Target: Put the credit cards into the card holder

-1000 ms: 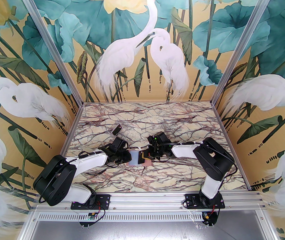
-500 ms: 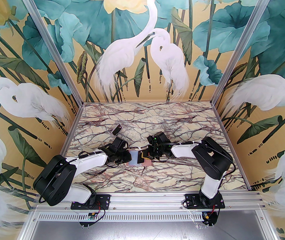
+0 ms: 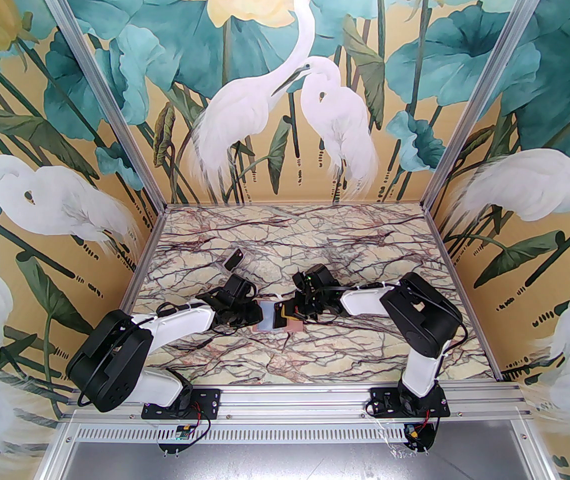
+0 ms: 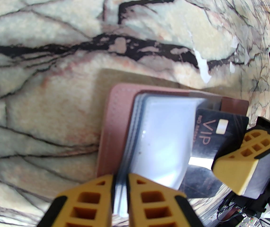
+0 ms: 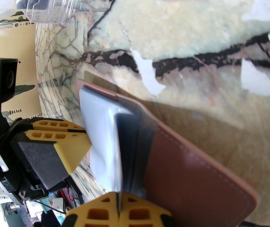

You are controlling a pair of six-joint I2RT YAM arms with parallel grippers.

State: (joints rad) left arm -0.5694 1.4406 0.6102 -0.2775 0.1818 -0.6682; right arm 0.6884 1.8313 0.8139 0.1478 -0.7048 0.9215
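Marble-patterned table (image 3: 315, 248) spreads beneath walls (image 3: 265, 108) painted with white herons. From the near rail the left arm (image 3: 175, 320) and the right arm (image 3: 365, 300) reach inward, their wrists meeting at the middle of the surface. Between them the card holder (image 3: 294, 327) lies opened on the table, dusty-pink cover down, with its pale clear sleeves (image 4: 158, 136) lifted in a stack. The left gripper (image 4: 120, 185) is clamped on the left edge of those sleeves, pinching them between its yellow fingers. The right gripper (image 5: 119, 201) is closed tight on a black credit card (image 4: 210, 136) lettered "VIP" in gold. It holds the card low over the holder's right half, the card's free edge at the top sleeve's open side. Whether the card has entered the pocket cannot be told. A small clear plastic box (image 3: 235, 259) sits well apart, toward the far left.
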